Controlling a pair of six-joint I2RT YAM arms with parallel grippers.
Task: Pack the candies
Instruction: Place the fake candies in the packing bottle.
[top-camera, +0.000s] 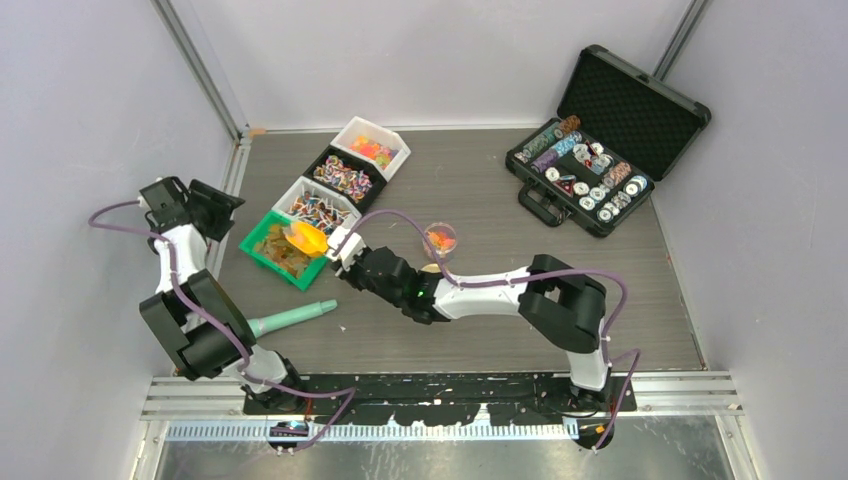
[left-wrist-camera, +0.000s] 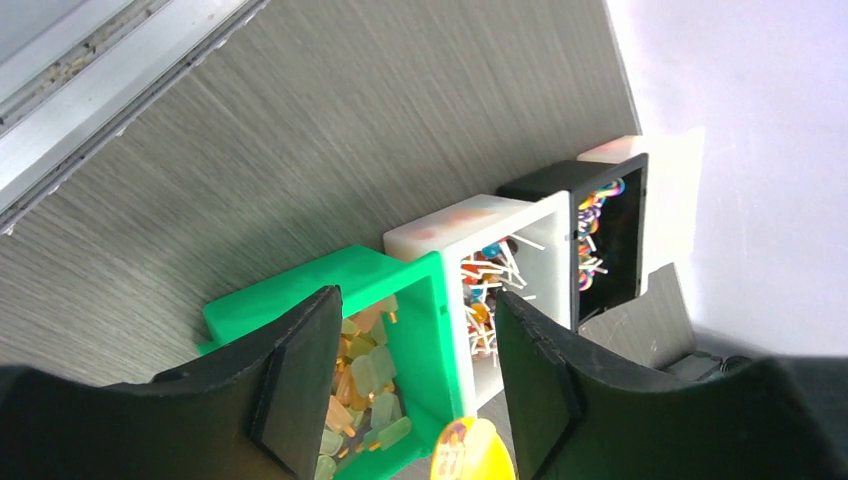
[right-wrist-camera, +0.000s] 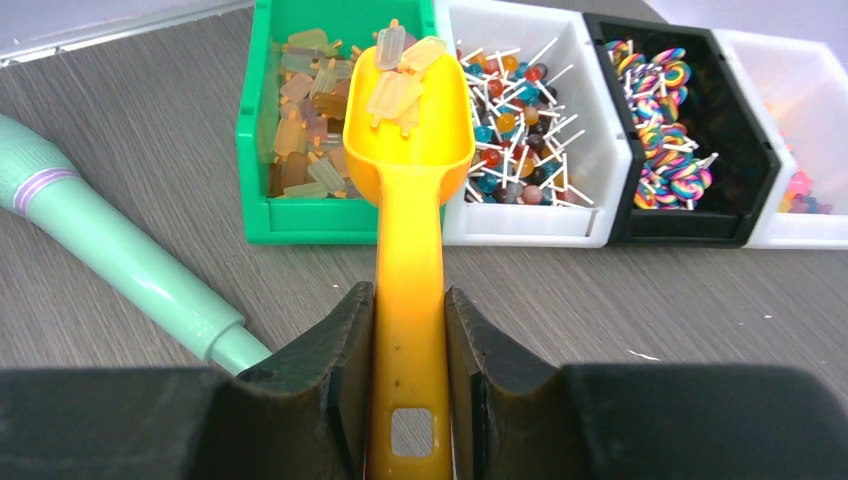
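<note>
My right gripper (right-wrist-camera: 410, 320) is shut on the handle of the orange scoop (right-wrist-camera: 410, 130). The scoop bowl holds several pale golden-brown ice-pop candies (right-wrist-camera: 398, 80) and hangs over the near edge of the green bin (right-wrist-camera: 250, 150) of the same candies. In the top view the scoop (top-camera: 307, 238) is at the green bin (top-camera: 262, 258), with the right gripper (top-camera: 340, 250) just behind it. My left gripper (left-wrist-camera: 412, 330) is open and empty, raised at the left (top-camera: 215, 205), looking down on the green bin (left-wrist-camera: 330, 285) and the scoop tip (left-wrist-camera: 475, 455).
A row of bins holds stick lollipops in white (right-wrist-camera: 590, 150), swirl lollipops in black (right-wrist-camera: 740, 150), and bright sweets in white (right-wrist-camera: 810, 120). A mint green tool (top-camera: 295, 317) lies near the left arm. A small cup of candies (top-camera: 440, 238) and an open poker chip case (top-camera: 590, 165) stand to the right.
</note>
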